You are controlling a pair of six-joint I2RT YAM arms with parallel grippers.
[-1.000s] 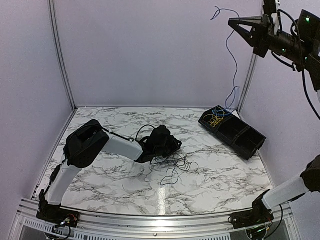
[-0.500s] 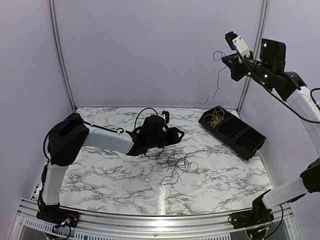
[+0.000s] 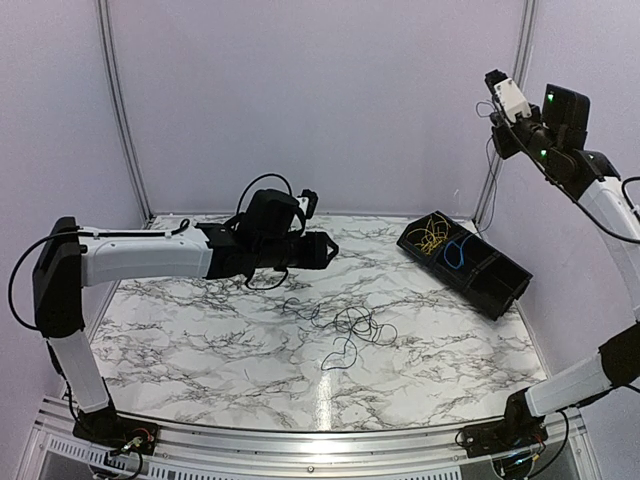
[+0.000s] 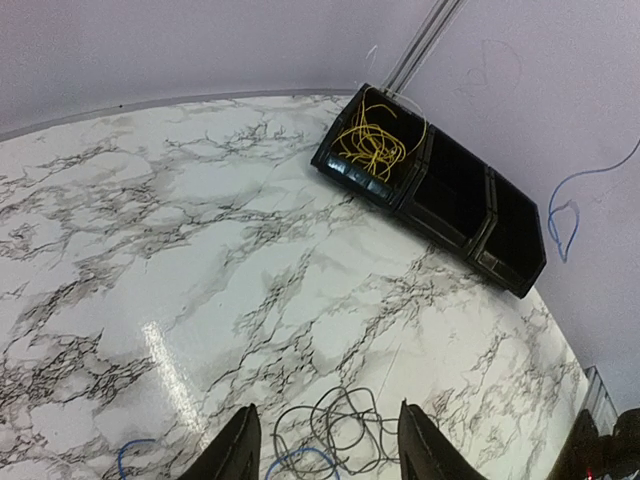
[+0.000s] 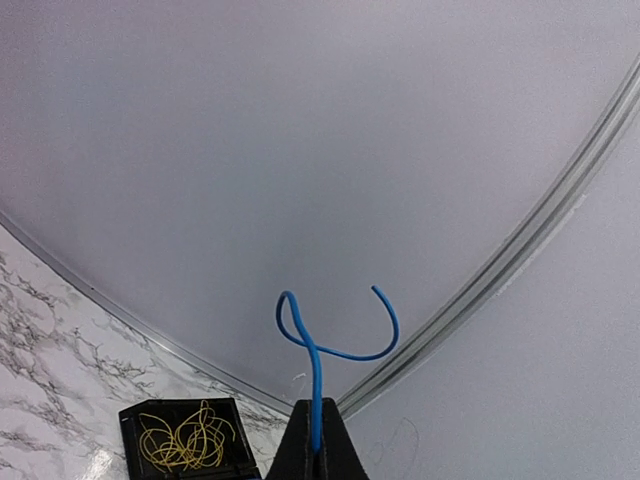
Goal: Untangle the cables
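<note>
While right fingers (image 5: 340, 460) pinch a thin, curled blue wire (image 5: 316, 385), left fingers (image 4: 237, 455) stand spread.

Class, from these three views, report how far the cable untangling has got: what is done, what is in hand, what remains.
Done: the yellow cables lie alone in the end compartment of the black tray. In hand: the right hand is shut on a blue cable, held high above the tray. Remaining: a black and blue tangle lies on the table below the open left hand.
</note>
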